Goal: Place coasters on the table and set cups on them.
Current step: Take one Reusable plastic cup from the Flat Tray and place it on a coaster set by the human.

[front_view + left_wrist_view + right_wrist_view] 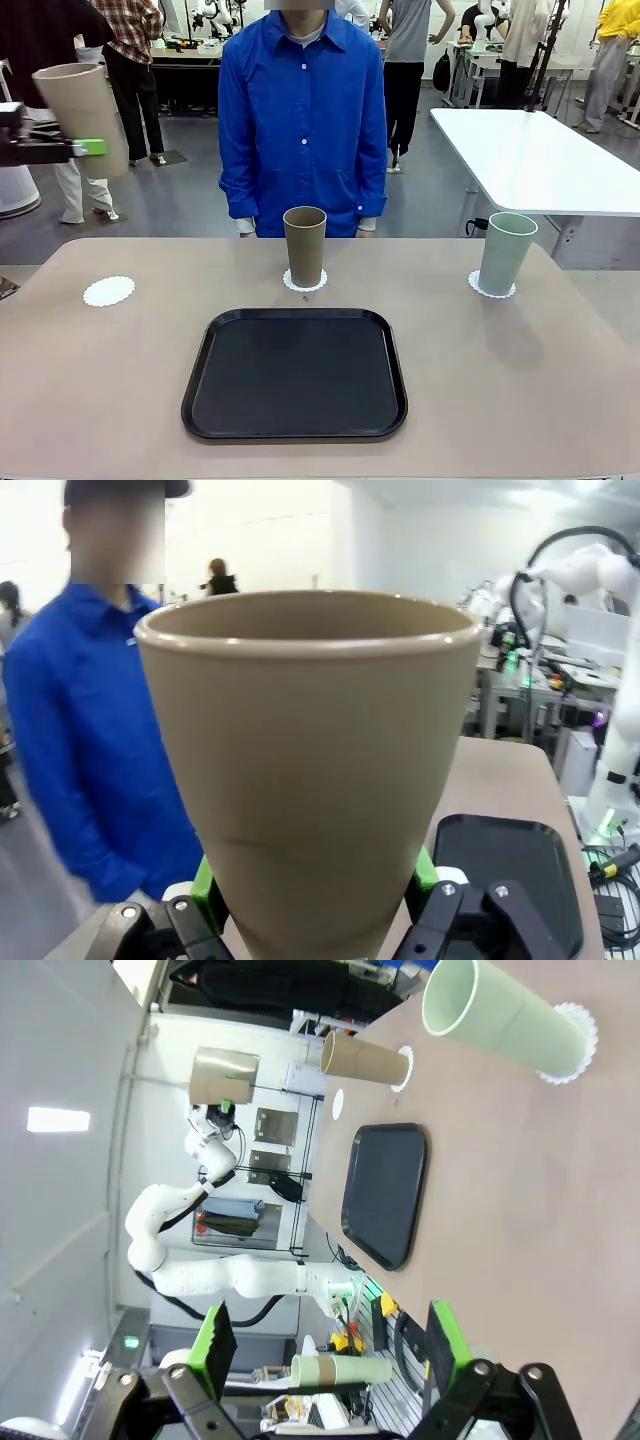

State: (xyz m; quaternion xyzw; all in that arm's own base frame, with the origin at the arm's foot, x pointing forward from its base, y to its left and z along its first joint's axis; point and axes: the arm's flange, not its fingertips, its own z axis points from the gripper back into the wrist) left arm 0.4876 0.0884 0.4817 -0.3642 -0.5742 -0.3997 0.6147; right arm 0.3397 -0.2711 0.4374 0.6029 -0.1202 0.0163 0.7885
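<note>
At far left the left gripper [88, 147] clamps a tan cup [85, 115] high above the bare coaster [108, 291] on the table [560, 370]. Best lower it upright, centred on the doily. The brown cup [304, 246] and mint cup [505, 252] already stand on theirs; the right gripper [325, 1352] gapes empty.

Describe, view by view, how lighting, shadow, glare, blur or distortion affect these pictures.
Front view: even light, soft shadows beside the green cup and middle cup; held cup slightly blurred. Left wrist view: the cup looms, swollen by the wide lens; background washed out. Right wrist view: scene rolled sideways, tray sharp, a ceiling light glaring.
</note>
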